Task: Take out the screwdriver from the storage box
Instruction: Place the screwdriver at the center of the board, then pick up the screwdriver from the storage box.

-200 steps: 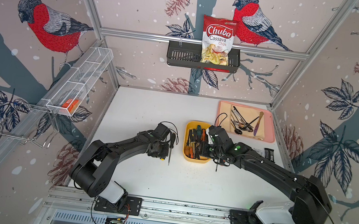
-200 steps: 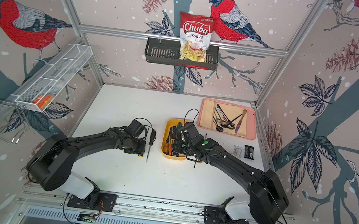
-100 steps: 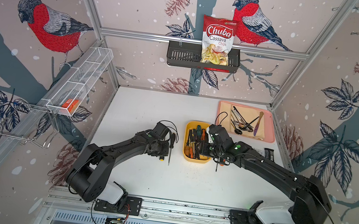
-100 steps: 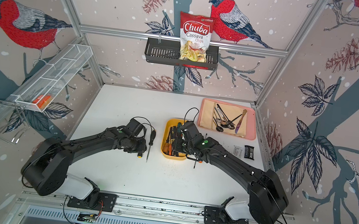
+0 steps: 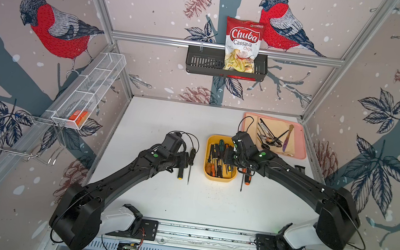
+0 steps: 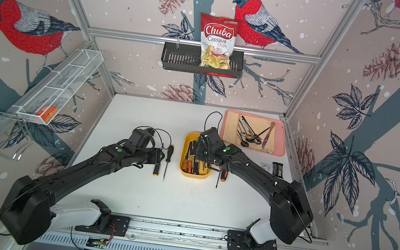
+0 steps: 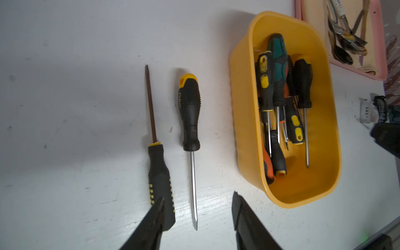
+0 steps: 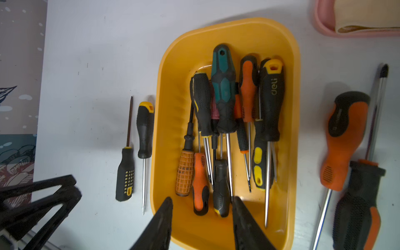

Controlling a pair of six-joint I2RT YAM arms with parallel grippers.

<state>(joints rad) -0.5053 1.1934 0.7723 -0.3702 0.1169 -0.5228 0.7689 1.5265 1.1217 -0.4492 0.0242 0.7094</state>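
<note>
In the middle of the surface (image 5: 165, 115), taking the far wall as twelve o'clock, the storage box (image 5: 218, 178) sits with a heap of screwdrivers lying lengthwise inside. At nine o'clock of the box two more lie side by side on the surface, not touching: a flat-blade screwdriver (image 7: 190, 112) with a black and yellow handle, and a slim screwdriver (image 7: 159, 171) pointing the opposite way. My left hand (image 7: 198, 195) hovers over them with its jaws wide apart. Only the flat blade's tip lies between them, free on the surface, so this hand holds nothing. At three o'clock of the box two larger orange and black screwdrivers (image 8: 344, 140) lie out on the surface too. My right hand (image 8: 202, 198) is over the six o'clock end of the box, jaws parted and empty. It straddles the butt ends of an orange-handled screwdriver (image 8: 200, 184) and a black-handled screwdriver (image 8: 220, 188) lying against each other. Whether a jaw brushes either one I cannot tell. I judge this to be the reach for another pick with the right arm. The next move calls for choosing one handle, since the pair lie tight together with other shafts close alongside. Then I lower the jaws around it, close firmly and lift straight up, so the neighbours do not ride along or drag the box.
</note>
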